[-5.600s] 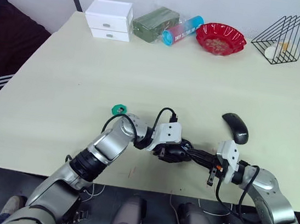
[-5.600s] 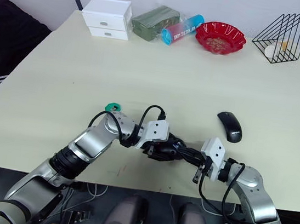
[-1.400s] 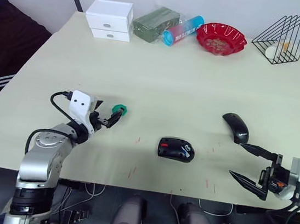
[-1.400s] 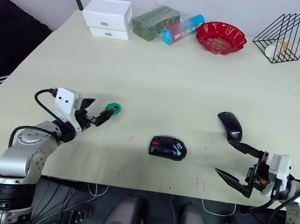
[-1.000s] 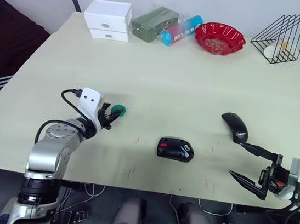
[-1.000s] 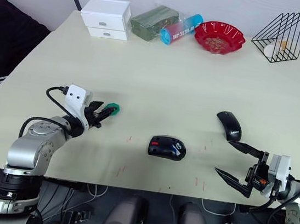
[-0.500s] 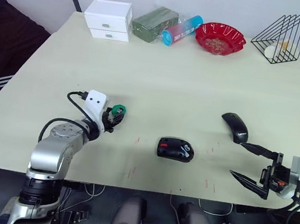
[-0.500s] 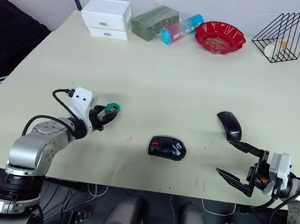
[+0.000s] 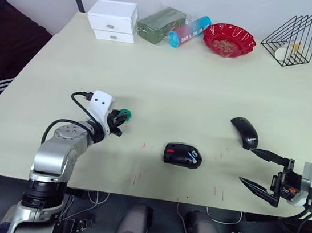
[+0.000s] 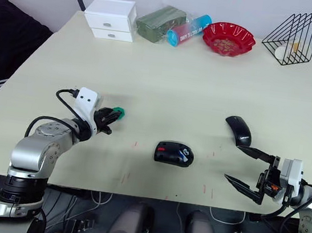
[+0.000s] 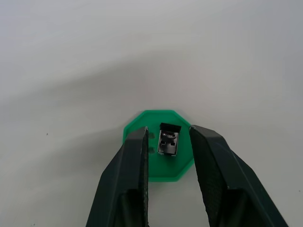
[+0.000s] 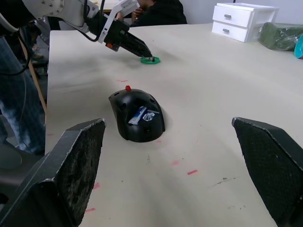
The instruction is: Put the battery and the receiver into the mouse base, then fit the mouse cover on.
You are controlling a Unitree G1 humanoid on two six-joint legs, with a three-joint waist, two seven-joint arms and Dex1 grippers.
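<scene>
The left hand (image 11: 166, 165) is down at a flat green octagonal plastic disc (image 11: 158, 146) on the pale counter (image 9: 205, 88), its two black fingers (image 11: 135, 161) spread a little, one on either side of a small black and silver receiver (image 11: 168, 139) that stands on the disc. The fingers have not closed on the receiver; narrow gaps show on both sides. The right hand (image 9: 262, 173) hangs at the near right edge of the counter with its fingers wide apart and nothing between them. The black plastic mouse base (image 9: 182, 154), its hollow top showing a red patch and a battery with a blue and white label (image 12: 138, 115) lying in it, sits near the front middle of the counter, between the two hands and well apart from each. The smooth glossy black oval mouse cover (image 9: 245, 132) lies on the counter to the right of the base, just beyond the right hand's fingertips and apart from them.
</scene>
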